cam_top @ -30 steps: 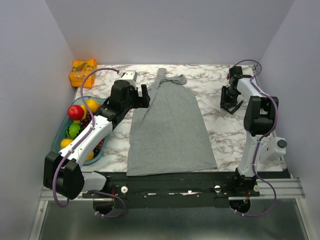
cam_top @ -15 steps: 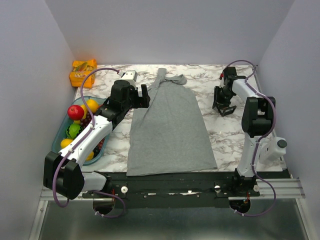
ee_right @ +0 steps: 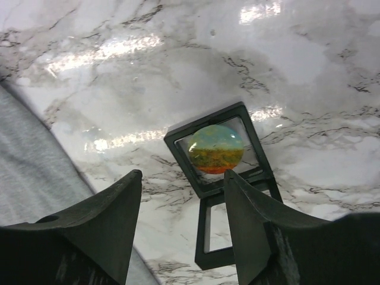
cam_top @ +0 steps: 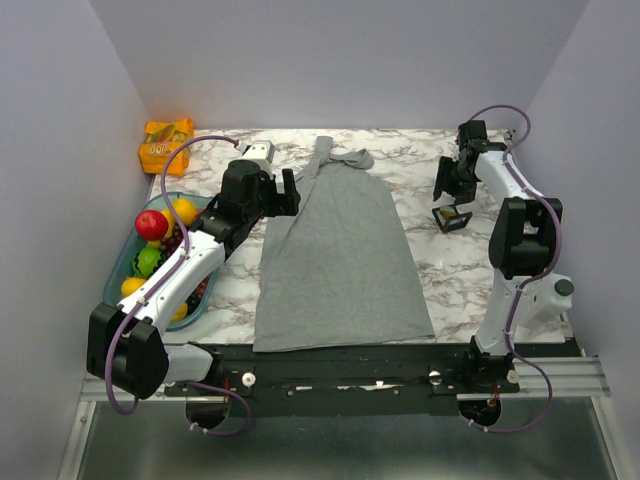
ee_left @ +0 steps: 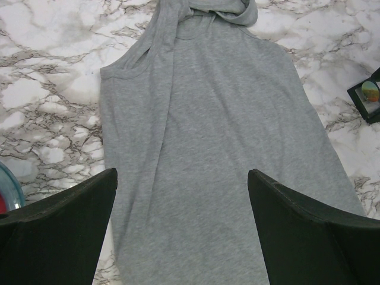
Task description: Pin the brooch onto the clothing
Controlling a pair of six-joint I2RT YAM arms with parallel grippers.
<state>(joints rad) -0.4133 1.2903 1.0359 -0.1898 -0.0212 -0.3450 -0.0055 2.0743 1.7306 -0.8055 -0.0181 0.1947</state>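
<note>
Brooch — sitting in a black frame on the worktop, toward its far right corner, apart from the clothing. Hovering over the frame with the right gripper, jaws parted, gripping nothing. Holding the left gripper spread wide and empty above the clothing — lying flat mid-worktop, straps toward the far edge.

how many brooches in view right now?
1. The brooch sits in its black frame on the table, right of the grey tank top, beneath the right gripper. The fruit bowl could hide others.
</note>
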